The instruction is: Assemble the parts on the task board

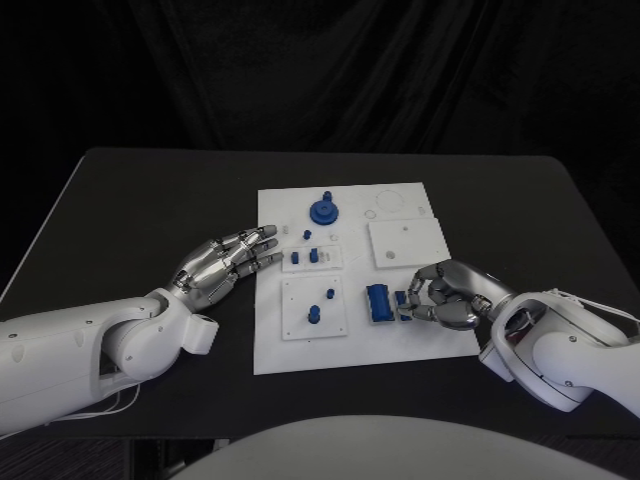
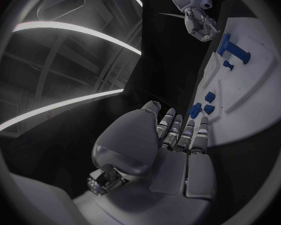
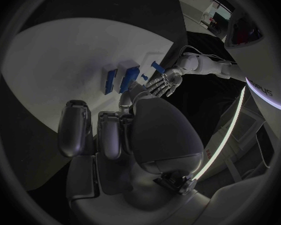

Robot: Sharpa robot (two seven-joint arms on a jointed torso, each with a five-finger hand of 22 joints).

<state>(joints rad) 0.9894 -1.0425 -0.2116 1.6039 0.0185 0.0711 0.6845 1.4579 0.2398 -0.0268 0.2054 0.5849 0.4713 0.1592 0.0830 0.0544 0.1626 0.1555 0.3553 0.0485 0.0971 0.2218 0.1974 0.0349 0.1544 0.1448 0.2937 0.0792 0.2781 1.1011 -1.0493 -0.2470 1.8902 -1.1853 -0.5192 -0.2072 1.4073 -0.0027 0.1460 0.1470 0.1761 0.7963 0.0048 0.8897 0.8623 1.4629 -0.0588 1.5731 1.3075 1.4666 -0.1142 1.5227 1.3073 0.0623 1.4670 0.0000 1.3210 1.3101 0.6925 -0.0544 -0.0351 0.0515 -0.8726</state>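
One task board [image 1: 407, 345], two hands [image 1: 231, 262] [image 1: 450, 293], several blue parts [image 1: 382, 303]

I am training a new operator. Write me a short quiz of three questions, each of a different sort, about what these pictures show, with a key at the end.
1. True or false: the left hand holds a blue part.
2. Multiple choice: where on the task board does the round blue part with the upright peg stand? A) at the far end from the robot; B) at the near end; C) off the board, on the table.
3. Fill in: the right hand is next to the blue ______ parts at the near right of the board.

Key
1. False: its fingers lie stretched out at the board's left edge, holding nothing.
2. A
3. rectangular
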